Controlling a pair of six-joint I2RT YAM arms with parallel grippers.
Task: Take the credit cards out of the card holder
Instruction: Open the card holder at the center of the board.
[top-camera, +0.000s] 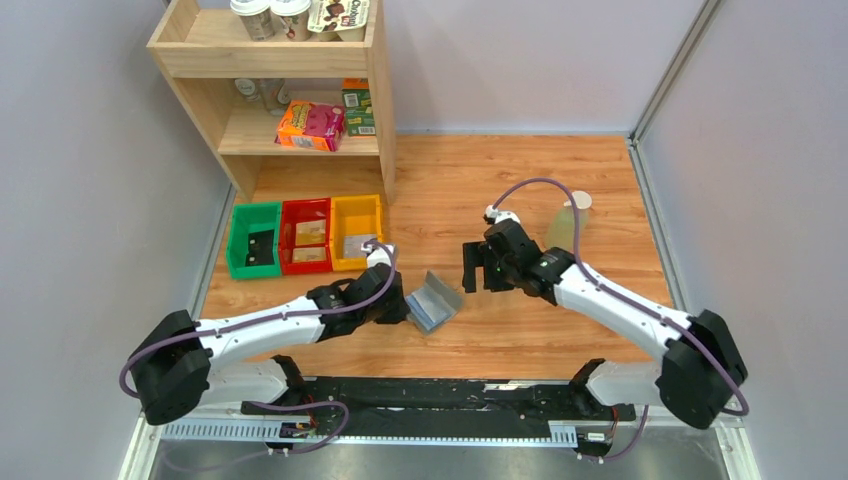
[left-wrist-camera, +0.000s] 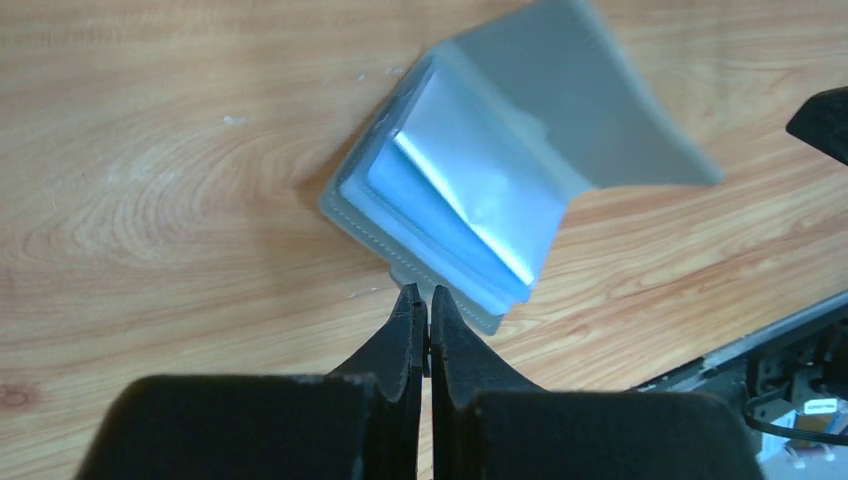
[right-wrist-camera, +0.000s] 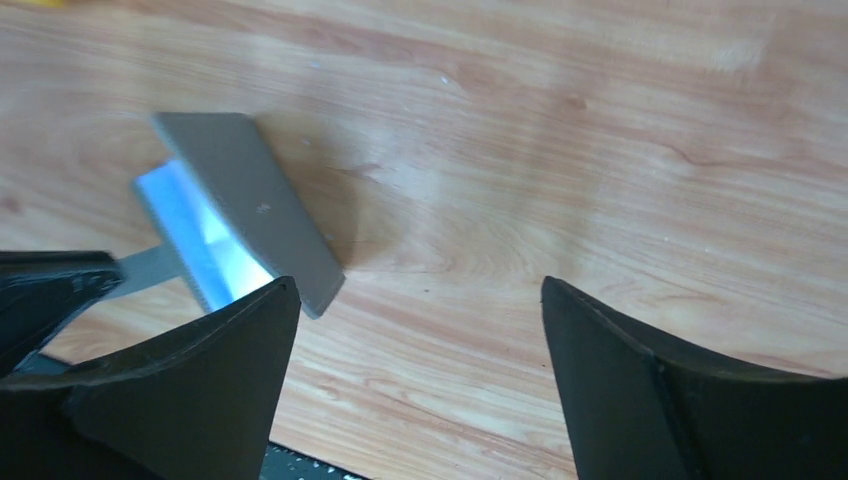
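The grey card holder hangs half open just above the wooden table, one cover raised, with pale blue slots showing inside. It also shows in the left wrist view and the right wrist view. No yellow or tan credit card shows in its slots. My left gripper is shut on the holder's closing tab at its near edge, fingertips pinched together. My right gripper is open and empty, hovering just right of the holder.
Green, red and yellow bins stand in a row at the back left; the red one holds tan flat pieces. A wooden shelf with boxes and cups stands behind them. A pale bottle stands behind the right arm.
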